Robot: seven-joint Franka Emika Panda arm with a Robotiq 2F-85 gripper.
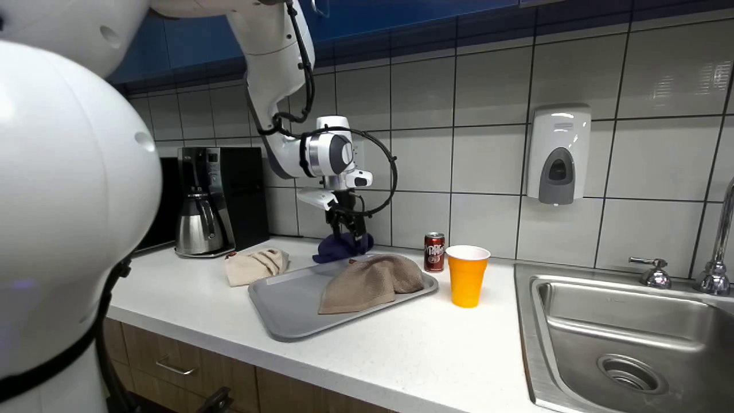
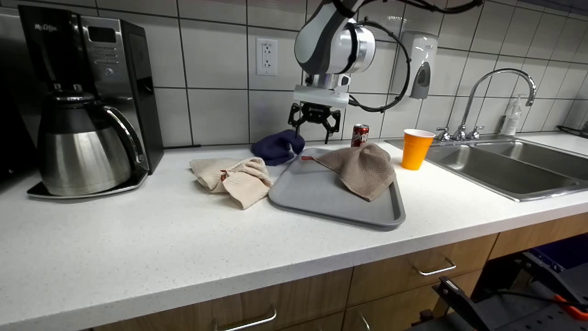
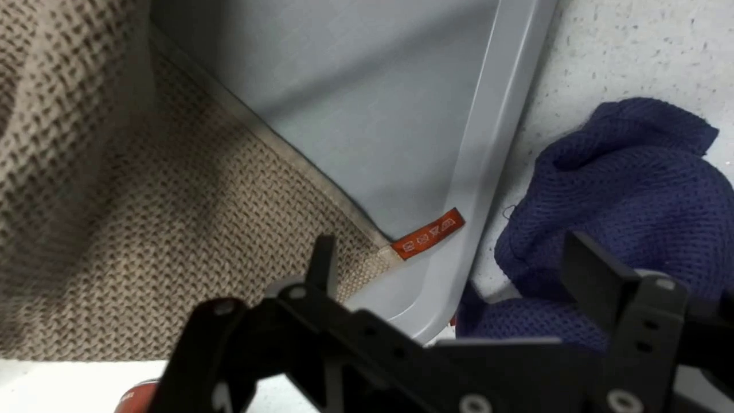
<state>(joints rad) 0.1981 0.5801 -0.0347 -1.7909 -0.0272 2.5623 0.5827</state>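
I see a white countertop (image 2: 161, 248) bearing a gray tray (image 2: 312, 188). Just beside the tray lie a beige cloth (image 2: 245, 181) and a navy cloth (image 2: 274, 147); near it stand a red can (image 2: 360, 134) and an orange cup (image 2: 415, 151), and well apart from it a coffee maker (image 2: 117, 87).

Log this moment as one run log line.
gripper: open, empty; nearest: navy cloth, gray tray corner; brown cloth: on tray; beige cloth: on counter; orange cup, red can: upright

Navy cloth (image 3: 636, 189) partly behind tool (image 3: 452, 252)
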